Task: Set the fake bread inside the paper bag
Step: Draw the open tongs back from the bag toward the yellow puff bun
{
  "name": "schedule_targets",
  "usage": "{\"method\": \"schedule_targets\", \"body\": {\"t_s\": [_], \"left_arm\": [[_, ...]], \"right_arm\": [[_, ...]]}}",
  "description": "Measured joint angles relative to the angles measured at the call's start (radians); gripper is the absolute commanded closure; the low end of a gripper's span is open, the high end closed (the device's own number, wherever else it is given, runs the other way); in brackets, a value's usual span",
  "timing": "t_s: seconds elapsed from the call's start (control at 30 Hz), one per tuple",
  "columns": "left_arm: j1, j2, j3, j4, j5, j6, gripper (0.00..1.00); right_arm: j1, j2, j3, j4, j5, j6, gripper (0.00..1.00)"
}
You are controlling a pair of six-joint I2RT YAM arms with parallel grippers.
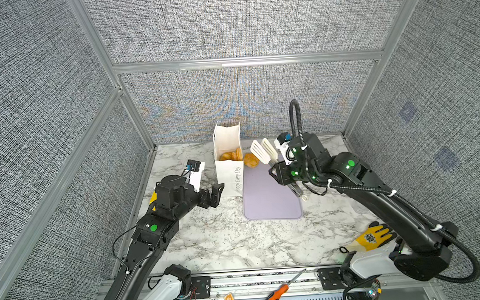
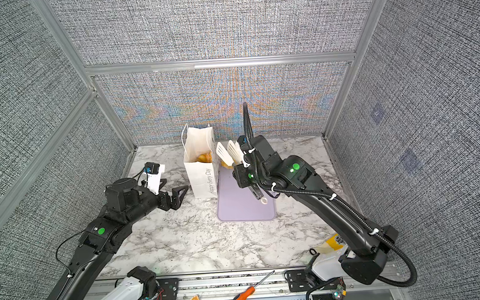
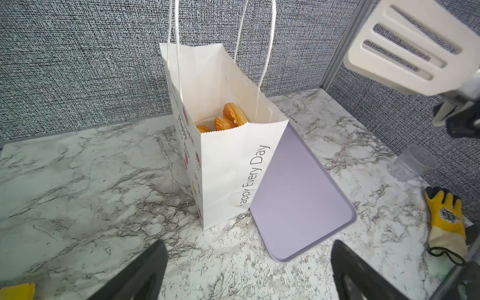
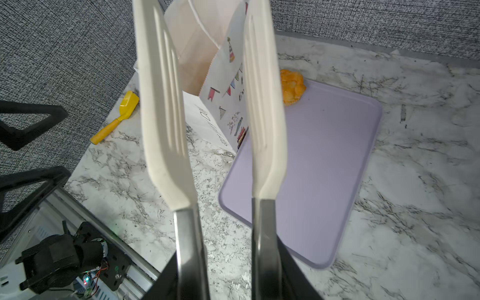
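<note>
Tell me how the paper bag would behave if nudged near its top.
Tall and narrow, the paper bag would probably tip if pushed. Its thin walls likely crumple. The bread inside may steady its base slightly.

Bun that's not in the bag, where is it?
In a top view the bun sits at the far corner of the lilac tray, just right of the bag.
</note>
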Motion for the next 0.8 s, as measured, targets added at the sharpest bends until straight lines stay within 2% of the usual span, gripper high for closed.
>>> {"method": "schedule_targets", "body": {"t_s": [0.3,0.8], "left_arm": [[-0.024,0.0,-0.023,0.018,0.013,-0.035,0.01],[-0.098,-0.006,-0.099,0.06,0.005,-0.101,0.01]], "right_arm": [[-0.048,-0.01,-0.1,-0.031,0.043,-0.016,0.57],[-0.084,0.115,-0.185,-0.043,0.1,-0.049,0.56]]}}
